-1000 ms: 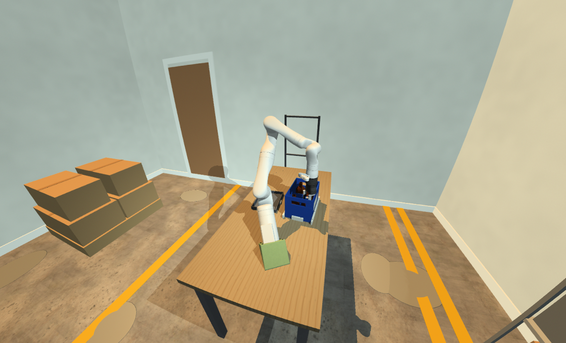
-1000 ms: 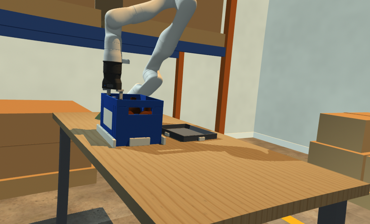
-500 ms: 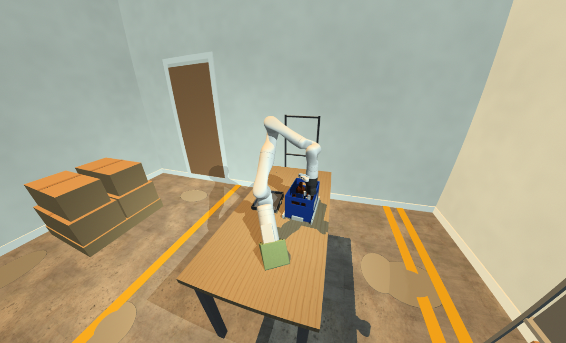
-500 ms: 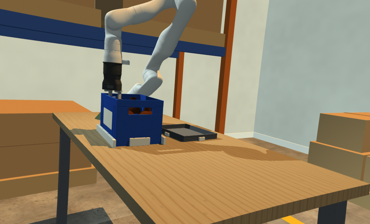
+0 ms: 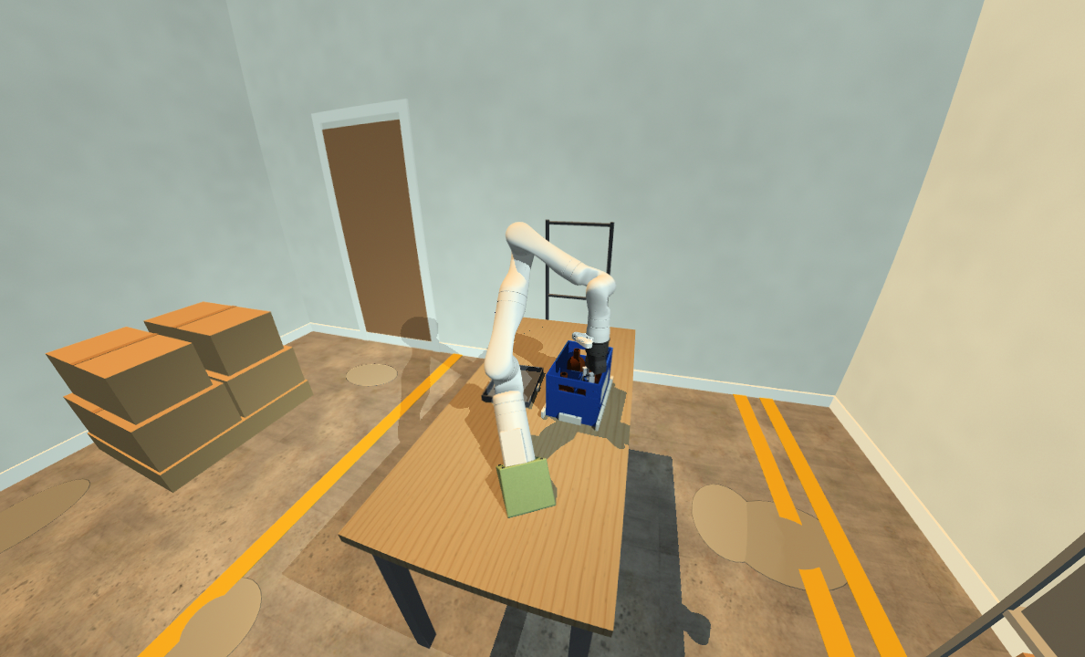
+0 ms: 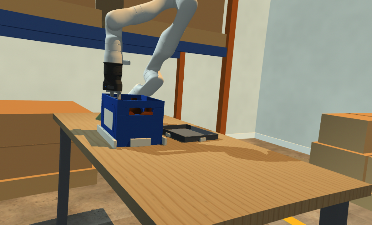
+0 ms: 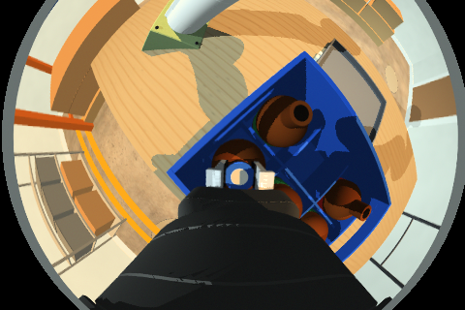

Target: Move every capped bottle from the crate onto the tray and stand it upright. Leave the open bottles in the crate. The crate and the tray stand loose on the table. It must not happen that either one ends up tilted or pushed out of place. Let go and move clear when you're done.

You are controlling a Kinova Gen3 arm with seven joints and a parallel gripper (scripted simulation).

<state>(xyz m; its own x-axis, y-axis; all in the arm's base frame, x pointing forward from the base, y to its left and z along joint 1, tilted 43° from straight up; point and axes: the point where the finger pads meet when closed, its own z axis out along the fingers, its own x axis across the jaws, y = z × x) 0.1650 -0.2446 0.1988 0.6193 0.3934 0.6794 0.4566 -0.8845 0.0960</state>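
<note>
A blue crate [image 5: 572, 402] [image 6: 138, 124] stands on the wooden table and holds several brown bottles. My gripper [image 7: 239, 170] [image 6: 114, 96] [image 5: 590, 371] reaches straight down into one corner cell and is shut on the neck of a capped bottle [image 7: 239, 176], whose pale cap shows between the fingers. Two open bottles [image 7: 287, 119] [image 7: 349, 201] stand in other cells, their dark mouths showing. The dark tray [image 6: 187, 133] [image 5: 534, 377] [image 7: 358, 87] lies beside the crate and holds nothing.
Pale stop blocks [image 6: 140, 142] sit against the foot of the crate and the tray. The arm's green base [image 5: 526, 485] [image 7: 170, 35] stands on the table near one end. Cardboard boxes [image 6: 349, 137] and a shelf rack [image 6: 226, 64] stand around the table.
</note>
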